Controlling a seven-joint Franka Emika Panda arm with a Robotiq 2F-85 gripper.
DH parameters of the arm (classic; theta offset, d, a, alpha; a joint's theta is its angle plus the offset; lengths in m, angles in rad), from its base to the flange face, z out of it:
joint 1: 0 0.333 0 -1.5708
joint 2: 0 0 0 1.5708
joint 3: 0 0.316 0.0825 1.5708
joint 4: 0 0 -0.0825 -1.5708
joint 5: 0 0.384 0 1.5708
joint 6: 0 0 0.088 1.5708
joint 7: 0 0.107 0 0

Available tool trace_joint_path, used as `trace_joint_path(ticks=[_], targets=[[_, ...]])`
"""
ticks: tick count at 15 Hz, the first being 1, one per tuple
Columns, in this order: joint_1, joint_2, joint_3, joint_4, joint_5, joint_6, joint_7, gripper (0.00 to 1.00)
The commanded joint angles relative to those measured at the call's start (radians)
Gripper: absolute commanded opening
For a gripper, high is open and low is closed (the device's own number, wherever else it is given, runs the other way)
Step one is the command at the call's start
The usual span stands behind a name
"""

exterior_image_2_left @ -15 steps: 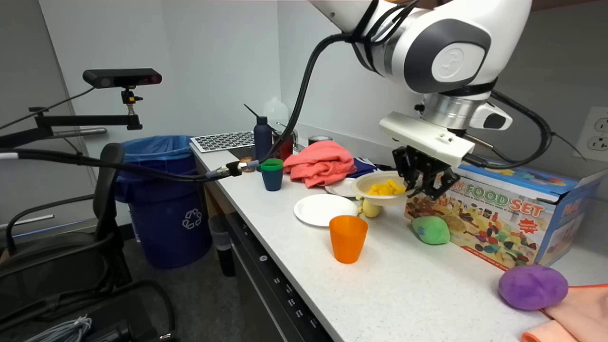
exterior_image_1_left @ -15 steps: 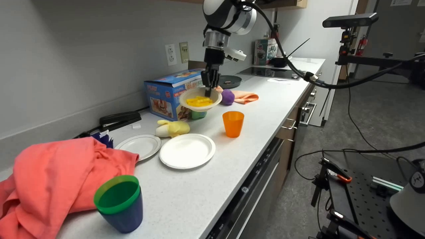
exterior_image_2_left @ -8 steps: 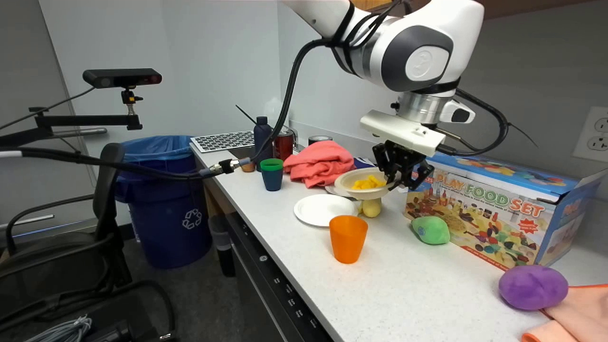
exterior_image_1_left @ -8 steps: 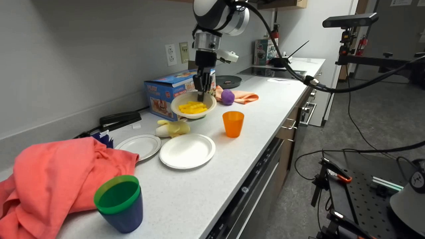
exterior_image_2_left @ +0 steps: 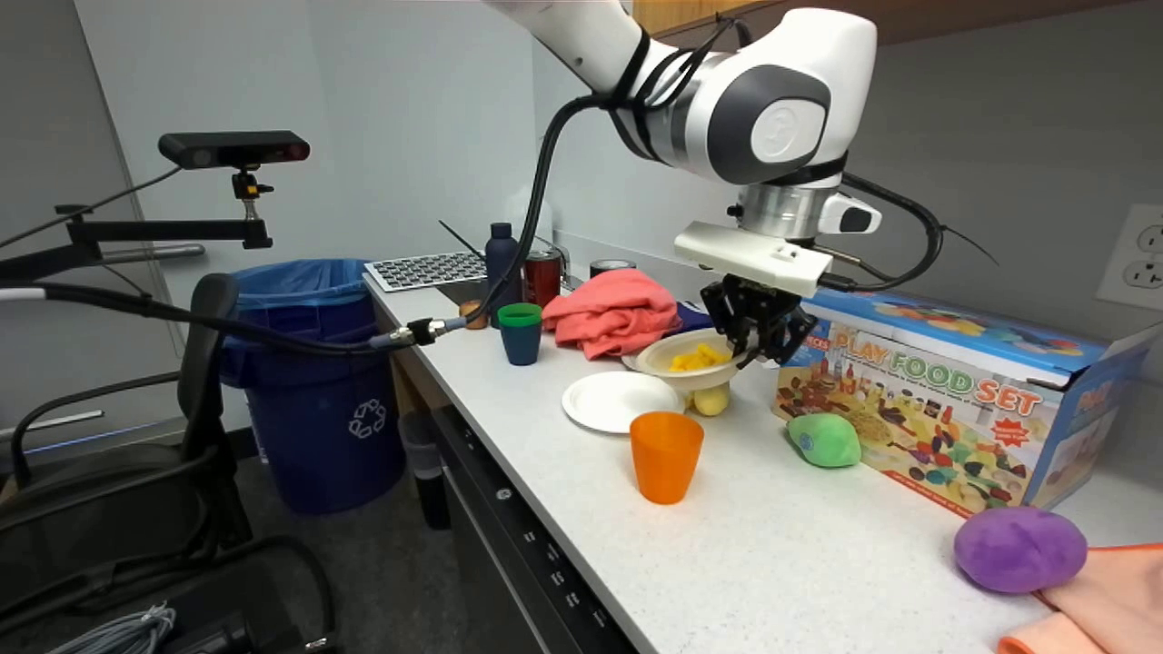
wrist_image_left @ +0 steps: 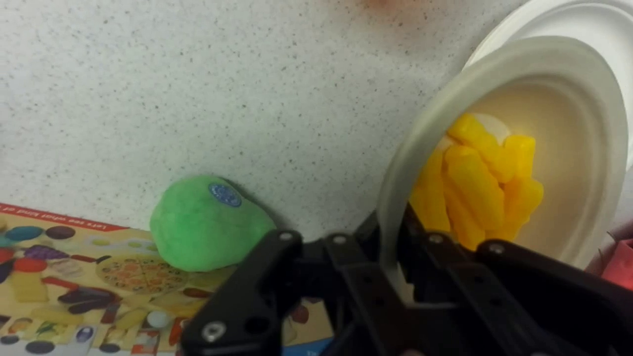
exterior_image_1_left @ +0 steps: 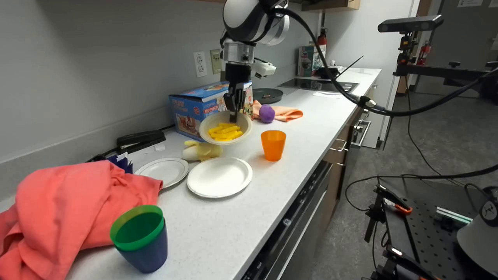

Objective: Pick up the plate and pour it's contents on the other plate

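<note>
My gripper [wrist_image_left: 388, 222] is shut on the rim of a cream bowl-like plate [wrist_image_left: 568, 148], one finger inside the rim and one outside. It holds the bowl above the counter, tilted. Several yellow pieces [wrist_image_left: 474, 188] lie inside the bowl. In an exterior view the bowl [exterior_image_1_left: 243, 134] hangs behind a flat white plate [exterior_image_1_left: 220, 177], not over its middle. That plate also shows in an exterior view [exterior_image_2_left: 622, 401] and, partly covered by the bowl, in the wrist view [wrist_image_left: 593, 24]. A smaller white plate [exterior_image_1_left: 165, 171] lies beside it.
A yellow plush toy [exterior_image_1_left: 202, 151] lies below the bowl. An orange cup [exterior_image_1_left: 273, 145] stands near the front edge. A food-set box [exterior_image_2_left: 927, 400] and a green toy [exterior_image_2_left: 824, 440] are by the wall. A coral cloth [exterior_image_1_left: 78, 206] and stacked cups [exterior_image_1_left: 140, 239] are further along.
My gripper has carried the bowl along the counter toward the white plates and somewhat lower. The bowl is now tilted more, with the yellow pieces still inside. The plates have not moved.
</note>
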Motion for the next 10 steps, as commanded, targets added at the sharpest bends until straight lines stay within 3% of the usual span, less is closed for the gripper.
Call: trace_joint_path(ticks=[1,7,10], targets=[[0.012,-0.05,-0.004,-0.076,-0.026,0.049,0.013,0.02],[0.026,-0.127,-0.002,-0.195,-0.035,0.098,0.005,0.02],[0.039,-0.169,-0.007,-0.259,-0.048,0.189,0.013,0.02]])
